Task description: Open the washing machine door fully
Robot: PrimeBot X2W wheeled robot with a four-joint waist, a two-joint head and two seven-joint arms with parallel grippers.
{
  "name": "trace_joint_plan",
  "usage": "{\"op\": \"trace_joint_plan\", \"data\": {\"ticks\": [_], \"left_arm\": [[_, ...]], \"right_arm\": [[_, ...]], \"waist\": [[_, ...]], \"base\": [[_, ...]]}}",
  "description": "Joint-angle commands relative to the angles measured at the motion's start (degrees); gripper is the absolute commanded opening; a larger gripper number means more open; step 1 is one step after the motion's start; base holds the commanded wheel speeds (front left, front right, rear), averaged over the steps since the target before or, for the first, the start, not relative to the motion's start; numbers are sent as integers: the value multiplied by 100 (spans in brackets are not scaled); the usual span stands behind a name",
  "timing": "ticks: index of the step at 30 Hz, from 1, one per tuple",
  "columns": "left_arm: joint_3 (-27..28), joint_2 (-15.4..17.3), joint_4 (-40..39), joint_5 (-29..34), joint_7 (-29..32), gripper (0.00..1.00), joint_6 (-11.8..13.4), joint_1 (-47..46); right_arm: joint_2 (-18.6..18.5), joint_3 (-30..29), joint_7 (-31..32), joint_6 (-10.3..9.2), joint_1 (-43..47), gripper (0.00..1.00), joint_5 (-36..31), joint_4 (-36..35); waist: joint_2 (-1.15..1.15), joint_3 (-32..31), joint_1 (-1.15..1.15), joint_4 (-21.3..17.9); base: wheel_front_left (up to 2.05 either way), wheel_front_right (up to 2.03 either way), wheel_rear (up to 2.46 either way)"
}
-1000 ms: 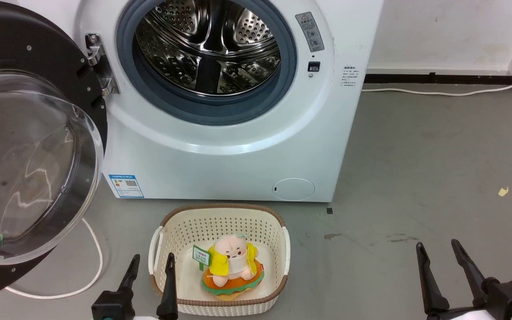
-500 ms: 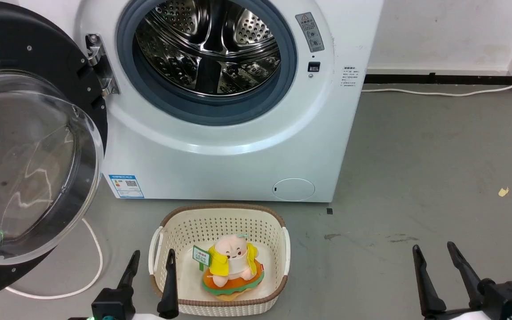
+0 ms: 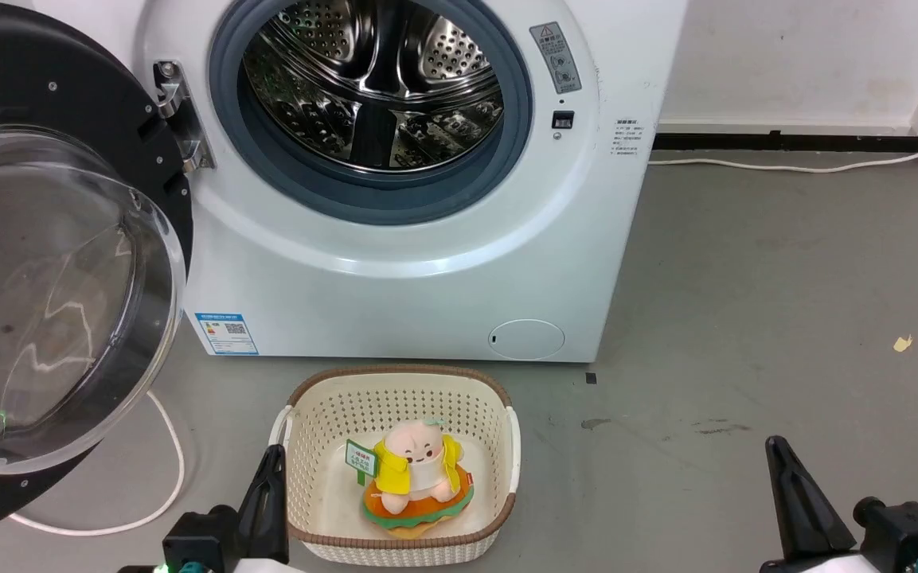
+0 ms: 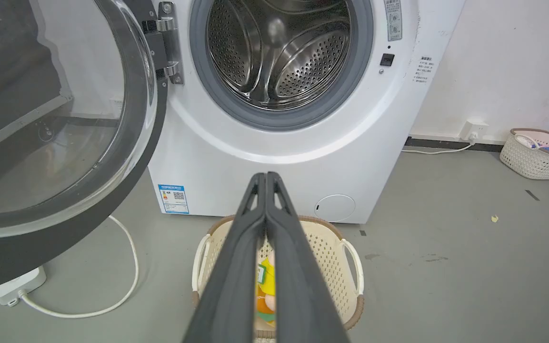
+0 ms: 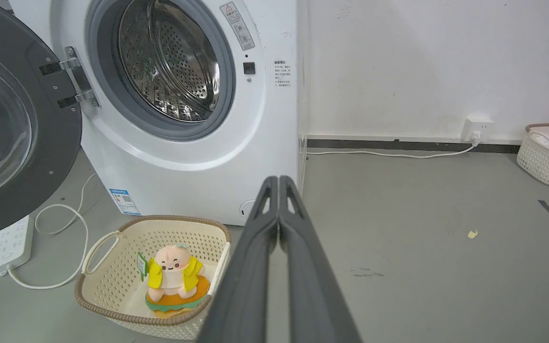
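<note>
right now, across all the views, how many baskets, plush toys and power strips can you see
baskets: 2 (near basket, far basket)
plush toy: 1, sitting in the near basket
power strip: 1
total: 4

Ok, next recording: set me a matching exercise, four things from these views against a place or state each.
1. round black-rimmed glass washing machine door
2. pink plush toy in a yellow jacket
3. left gripper
4. white power strip

A. shut, holding nothing
B. open, hinged left of the steel drum
C. on the grey floor
D. in the cream perforated basket

Pairs: 1-B, 2-D, 3-A, 4-C.
</note>
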Motion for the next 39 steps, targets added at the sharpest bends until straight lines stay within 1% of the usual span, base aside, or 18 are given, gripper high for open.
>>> {"op": "trace_joint_plan", "data": {"ticks": [1,39], "left_arm": [[50,-36,-26,73,24,0,-27,-27],[417,-244,-206,541,426,0,-309,-125]], "right_arm": [[3,8,29,0,-50,0,-49,-10],[11,70,332,2,-246,0,-246,-45]], "waist": [[0,1,0,-1],[0,10,0,-10]], "base": [[0,0,0],[0,0,0]]}}
